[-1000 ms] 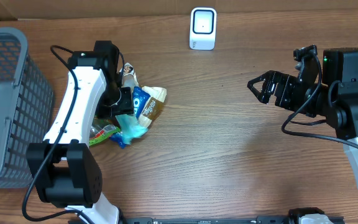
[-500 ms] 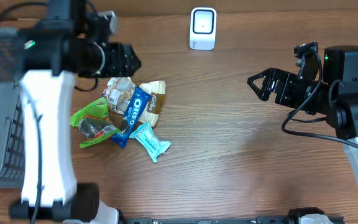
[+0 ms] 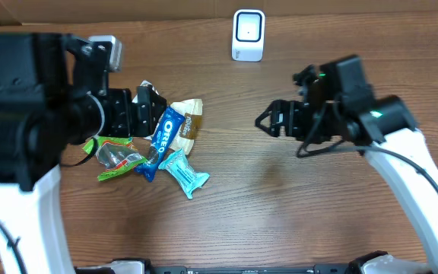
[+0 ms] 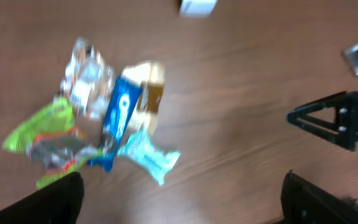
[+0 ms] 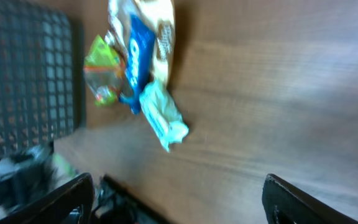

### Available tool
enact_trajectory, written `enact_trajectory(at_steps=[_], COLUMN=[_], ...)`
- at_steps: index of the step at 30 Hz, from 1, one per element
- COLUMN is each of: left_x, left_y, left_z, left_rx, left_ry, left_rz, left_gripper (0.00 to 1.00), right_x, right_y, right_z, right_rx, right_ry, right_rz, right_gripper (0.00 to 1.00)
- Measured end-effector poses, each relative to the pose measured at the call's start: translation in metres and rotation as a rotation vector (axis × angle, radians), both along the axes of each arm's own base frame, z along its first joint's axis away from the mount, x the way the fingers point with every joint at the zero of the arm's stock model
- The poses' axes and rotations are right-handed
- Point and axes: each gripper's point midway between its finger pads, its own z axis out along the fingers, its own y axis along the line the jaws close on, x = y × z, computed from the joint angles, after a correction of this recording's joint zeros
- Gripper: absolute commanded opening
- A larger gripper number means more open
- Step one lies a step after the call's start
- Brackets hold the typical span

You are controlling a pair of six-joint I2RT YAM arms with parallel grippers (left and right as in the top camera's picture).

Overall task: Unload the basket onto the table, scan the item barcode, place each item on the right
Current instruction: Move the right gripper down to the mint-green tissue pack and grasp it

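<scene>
As nothing is yet picked up, I enter the lot as it lies.

- **Item:** heap of snack packets on the worktop, left of centre. A blue Oreo pack lies on top, and a teal packet touches the heap's near-right edge.
- **Left pincer**: released, fingers wide, nothing between them. It hangs over the heap's far-left side, so the packets lie beneath it and a little to its right.
- **Right pincer**: also released and holding nothing. It points toward the heap but is well apart from it across bare wood.
- **Oreo pack, long axis:** slanted, near-left to far-right.
- **Scanner**: at the far edge, between the arms.
- **Judgement:** my left arm is much the nearer. I'd take the teal packet, since it looks the loosest piece.
</scene>
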Motion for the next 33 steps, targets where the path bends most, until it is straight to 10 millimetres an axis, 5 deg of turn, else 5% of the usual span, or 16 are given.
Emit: enact_trajectory(at_steps=[5,10,23,33], left_x=[0.017,0.037,0.070,0.075], left_y=[0.010,0.012,0.012,0.012], left_z=[-0.056,-0.083,-0.084,-0.088], left_rx=[0.061,0.077,0.063,0.066], left_ry=[0.144,0.146,0.048,0.053], left_rz=[0.030,0.039,0.063,0.065], left_gripper=[0.98,1.00,1.00,1.00], right_x=[-0.006,-0.018,-0.014,-0.006], right_y=[0.029,0.061,0.129,0.146], right_z=[-0.044,-0.077,-0.111,-0.147], right_rx=[0.000,-0.006,0.075,0.077], right_ry=[0.175,0.258,0.129,0.162], right_rz=[0.055,0.147,0.262,0.221], right_gripper=[0.82,0.81,0.83,0.73])
